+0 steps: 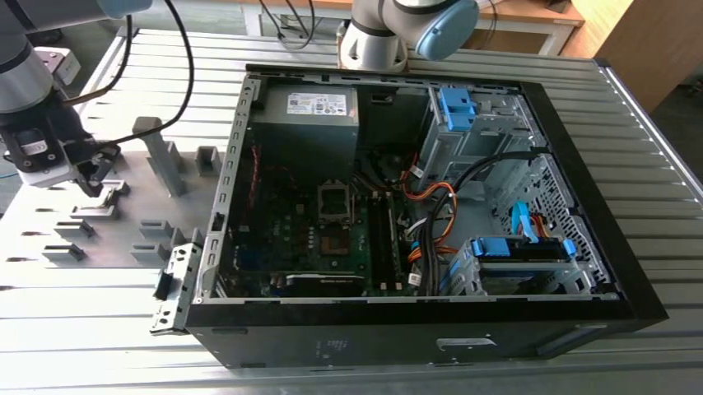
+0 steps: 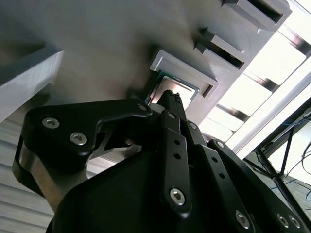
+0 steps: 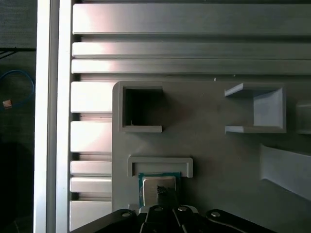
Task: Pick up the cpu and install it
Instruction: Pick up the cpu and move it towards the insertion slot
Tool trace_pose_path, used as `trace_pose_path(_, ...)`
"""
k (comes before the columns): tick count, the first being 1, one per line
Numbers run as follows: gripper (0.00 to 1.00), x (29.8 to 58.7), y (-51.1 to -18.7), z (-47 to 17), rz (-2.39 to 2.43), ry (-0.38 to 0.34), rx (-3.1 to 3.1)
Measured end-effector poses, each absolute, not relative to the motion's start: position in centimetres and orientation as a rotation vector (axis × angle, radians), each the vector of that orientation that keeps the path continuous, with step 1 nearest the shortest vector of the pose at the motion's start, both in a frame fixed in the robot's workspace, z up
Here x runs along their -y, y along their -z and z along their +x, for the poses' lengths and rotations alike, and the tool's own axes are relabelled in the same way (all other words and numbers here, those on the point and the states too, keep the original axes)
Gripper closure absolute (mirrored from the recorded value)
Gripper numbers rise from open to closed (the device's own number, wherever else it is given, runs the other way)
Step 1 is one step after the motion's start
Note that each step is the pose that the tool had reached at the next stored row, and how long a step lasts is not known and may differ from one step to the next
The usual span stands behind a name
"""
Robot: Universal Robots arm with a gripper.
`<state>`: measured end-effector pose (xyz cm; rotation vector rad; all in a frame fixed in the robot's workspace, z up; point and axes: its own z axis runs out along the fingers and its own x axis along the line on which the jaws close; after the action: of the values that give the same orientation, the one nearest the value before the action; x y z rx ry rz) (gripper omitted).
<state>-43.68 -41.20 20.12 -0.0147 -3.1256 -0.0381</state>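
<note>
Pickup is the step in hand, I would say: the gripper (image 3: 165,193) stands low over the cpu (image 3: 154,183), its dark tip right above the silvery top, touching it or almost; I cannot decide which. The gripper is together, with nothing held in it. The cpu lies flat in a small grey holder (image 3: 160,162), with the holder's raised wall along one edge of it, and nothing suggests that it is lifted. The holder is part of a grey tray (image 3: 214,160) with several other pockets and blocks, and the tray rests on a table (image 1: 99,346) of ribbed metal. In the exterior view the gripper works at the exterior view's left, well apart from the computer case (image 1: 329,339), which lies with its side off. Inside the case, near the middle of the board, is the socket (image 1: 335,197), so the installing is not yet done. In my judgement the grip calls for care: the cpu is thin and sits low, so it must be taken squarely by its edges and raised without tilting against the wall.
</note>
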Motion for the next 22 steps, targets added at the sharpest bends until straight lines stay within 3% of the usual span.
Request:
trace_pose_path(13, 0.89, 41.2, -20.07, -43.86, -0.015, 0.038, 3.126)
trace_pose_path(15, 0.77, 41.2, -20.07, -43.86, -0.015, 0.038, 3.126)
trace_pose_path(16, 0.77, 41.2, -20.06, -43.86, -0.015, 0.038, 3.126)
trace_pose_path(17, 0.65, 41.2, -20.07, -43.86, -0.015, 0.038, 3.126)
trace_pose_path(19, 0.65, 41.2, -20.06, -43.86, -0.015, 0.038, 3.126)
trace_pose_path(20, 0.53, 41.2, -20.06, -43.86, -0.015, 0.038, 3.126)
trace_pose_path(22, 0.53, 41.2, -20.06, -43.86, -0.015, 0.038, 3.126)
